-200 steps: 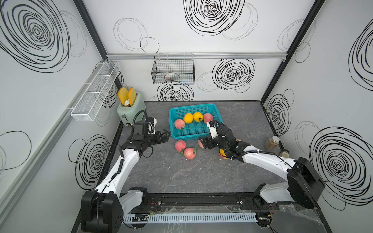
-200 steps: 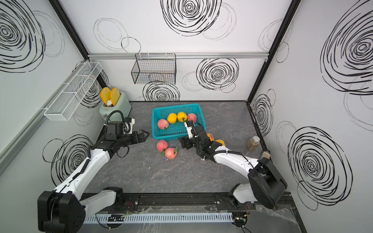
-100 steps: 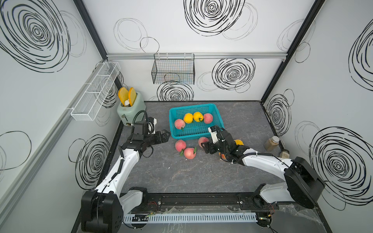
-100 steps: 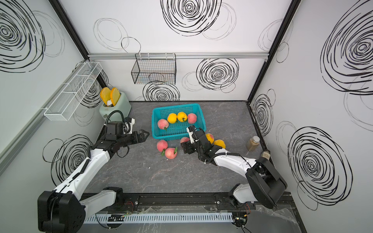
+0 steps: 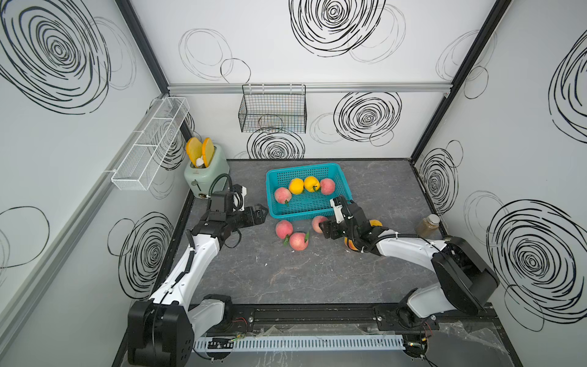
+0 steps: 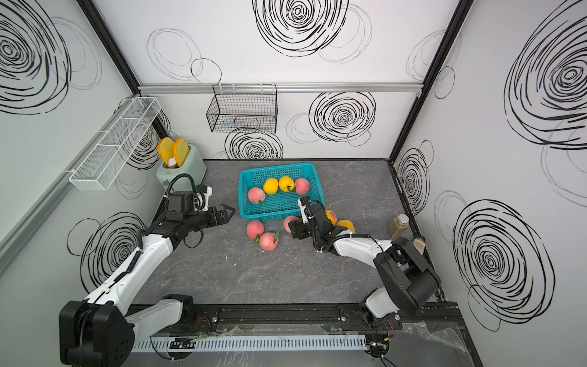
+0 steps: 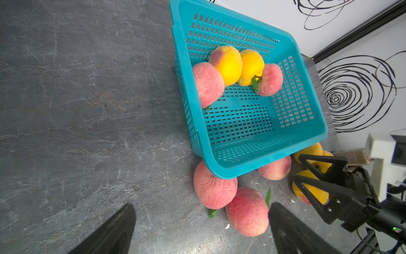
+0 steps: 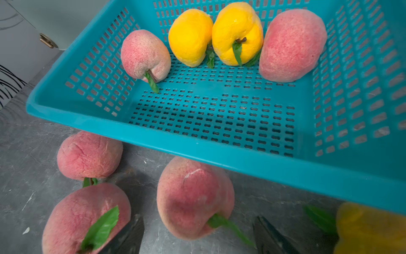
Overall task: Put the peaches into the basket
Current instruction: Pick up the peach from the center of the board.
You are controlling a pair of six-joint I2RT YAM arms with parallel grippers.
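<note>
The teal basket (image 5: 270, 193) stands mid-table and holds several peaches: two pink ones (image 5: 282, 194) and two yellow ones (image 5: 296, 186). Three pink peaches lie on the table just before it (image 5: 283, 229) (image 5: 298, 241) (image 5: 318, 223). Yellow-orange peaches (image 5: 376, 223) are partly hidden behind the right arm. My right gripper (image 5: 327, 230) is open and low. In the right wrist view its fingers flank the near end of a pink peach (image 8: 193, 193) without touching it. My left gripper (image 5: 262, 213) hangs open and empty by the basket's left front corner.
A mint toaster (image 5: 203, 181) with orange toast slices stands at the back left. A black wire basket (image 5: 273, 112) hangs on the back wall and a white mesh rack (image 5: 149, 149) on the left wall. A small jar (image 5: 428, 224) stands by the right wall.
My right gripper has come down and forward from the basket's front rim to the pink peach lying before it. The left arm has not moved.
</note>
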